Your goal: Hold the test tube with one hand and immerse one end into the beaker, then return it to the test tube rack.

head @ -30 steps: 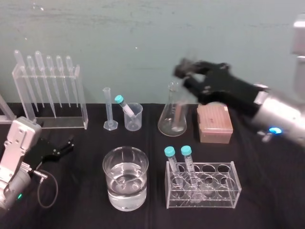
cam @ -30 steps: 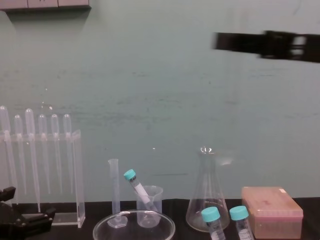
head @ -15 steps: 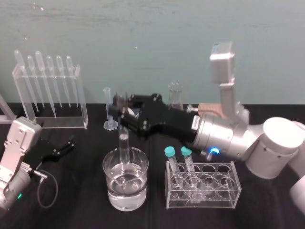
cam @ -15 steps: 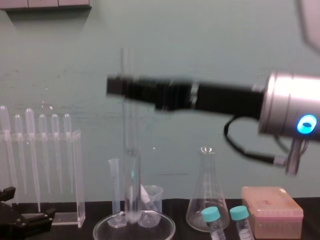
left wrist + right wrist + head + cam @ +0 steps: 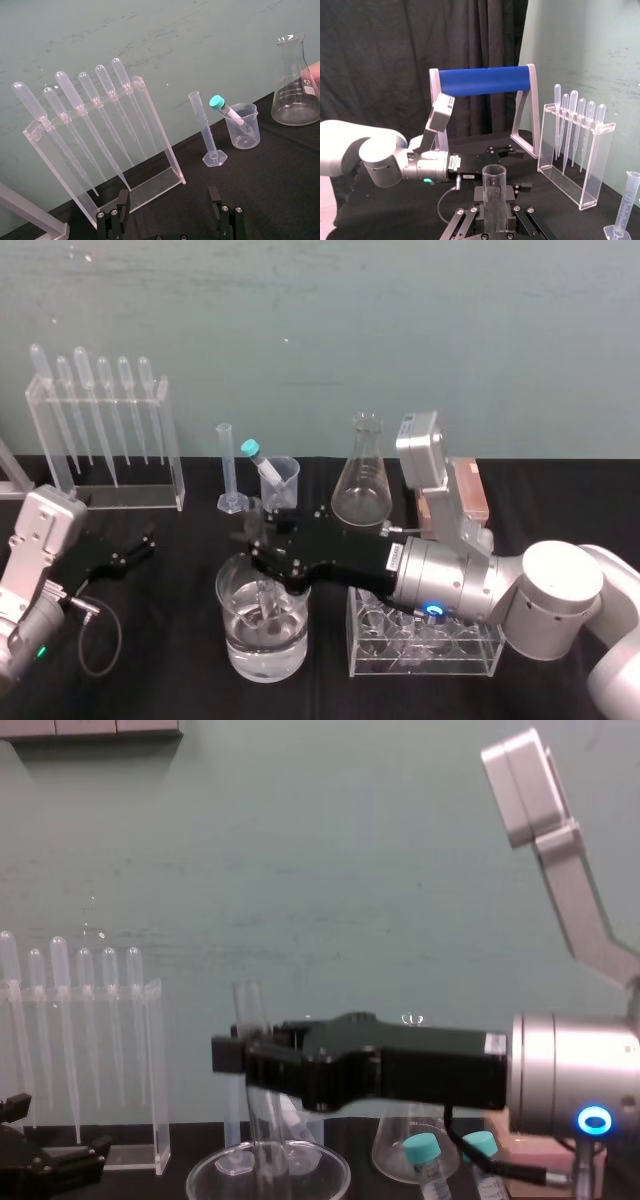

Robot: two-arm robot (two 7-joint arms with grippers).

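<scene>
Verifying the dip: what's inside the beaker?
The beaker holds water and the test tube's lower end, gripped by the right gripper. Gripper hides the tube's middle; depth unclear.

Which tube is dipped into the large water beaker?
The long uncapped test tube, held upright by the right gripper in the large beaker. The teal-capped tube leans in the small beaker behind.

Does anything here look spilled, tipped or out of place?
No spill. One teal-capped tube leans in the small cup, not a rack. Right pincer holds the test tube upright in the beaker; left pincer rests at left.
</scene>
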